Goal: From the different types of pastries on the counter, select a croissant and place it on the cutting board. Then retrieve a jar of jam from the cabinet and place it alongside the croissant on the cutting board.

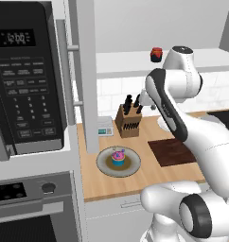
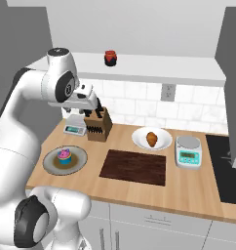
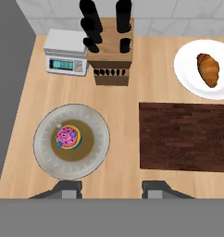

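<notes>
I am at the very start: the croissant (image 2: 152, 138) lies on a white plate (image 2: 164, 142) at the back of the counter (image 2: 198, 185), just behind the cutting board (image 2: 134, 167), and nothing is on the board yet. My gripper (image 3: 112, 189) hangs high over the counter, released and holding nothing, its fingers wide apart, looking down between the cupcake (image 3: 67, 138) and the board. Next I need to swing right and toward the wall, drop over the croissant and close across its narrow middle. It is a curved, ridged, golden pastry, likely soft, so a light grip suits. The board is flat, dark, grained wood. The jar of jam (image 2: 110, 57), squat and red-lidded, waits on the open cabinet (image 2: 188, 73) shelf above.
</notes>
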You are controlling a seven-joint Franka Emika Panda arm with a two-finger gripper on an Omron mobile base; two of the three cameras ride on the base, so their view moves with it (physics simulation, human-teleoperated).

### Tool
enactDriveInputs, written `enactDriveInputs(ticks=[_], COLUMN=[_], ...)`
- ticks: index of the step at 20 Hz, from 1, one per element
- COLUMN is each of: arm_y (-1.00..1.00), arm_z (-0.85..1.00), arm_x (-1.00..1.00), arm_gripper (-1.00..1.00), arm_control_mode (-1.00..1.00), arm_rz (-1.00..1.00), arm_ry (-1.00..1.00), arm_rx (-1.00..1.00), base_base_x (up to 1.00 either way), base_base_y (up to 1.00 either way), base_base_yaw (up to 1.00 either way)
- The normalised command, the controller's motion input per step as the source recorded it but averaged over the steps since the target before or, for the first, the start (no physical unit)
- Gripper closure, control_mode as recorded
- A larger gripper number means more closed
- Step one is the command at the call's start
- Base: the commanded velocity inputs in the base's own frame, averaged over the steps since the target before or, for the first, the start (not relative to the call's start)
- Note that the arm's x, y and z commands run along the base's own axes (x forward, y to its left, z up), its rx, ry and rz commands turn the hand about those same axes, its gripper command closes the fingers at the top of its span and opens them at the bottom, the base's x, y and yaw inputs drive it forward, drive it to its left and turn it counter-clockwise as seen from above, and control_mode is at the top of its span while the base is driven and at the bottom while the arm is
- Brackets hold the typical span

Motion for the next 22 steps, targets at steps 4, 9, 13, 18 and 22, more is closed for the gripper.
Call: enactDriveInputs(ticks=[4, 9, 13, 18, 22], arm_y=[0.0, -0.27, -0.65, -0.21, -0.45], arm_z=[-0.04, -0.09, -0.23, -0.54, -0.01], arm_x=[-0.01, -0.34, -0.94, -0.83, 0.0], arm_gripper=[-1.0, -1.0, -1.0, -1.0, -1.0], arm_control_mode=[-1.0, -1.0, -1.0, -1.0, -1.0], arm_rz=[0.0, 0.1, 0.21, 0.0, 0.0], arm_ry=[0.0, -0.11, -0.25, -0.31, -0.18], arm_rx=[0.0, -0.07, -0.05, 0.03, 0.03], base_base_x=[0.0, 0.0, 0.0, 0.0, 0.0], base_base_y=[0.0, 0.0, 0.0, 0.0, 0.0], base_base_yaw=[0.0, 0.0, 0.0, 0.0, 0.0])
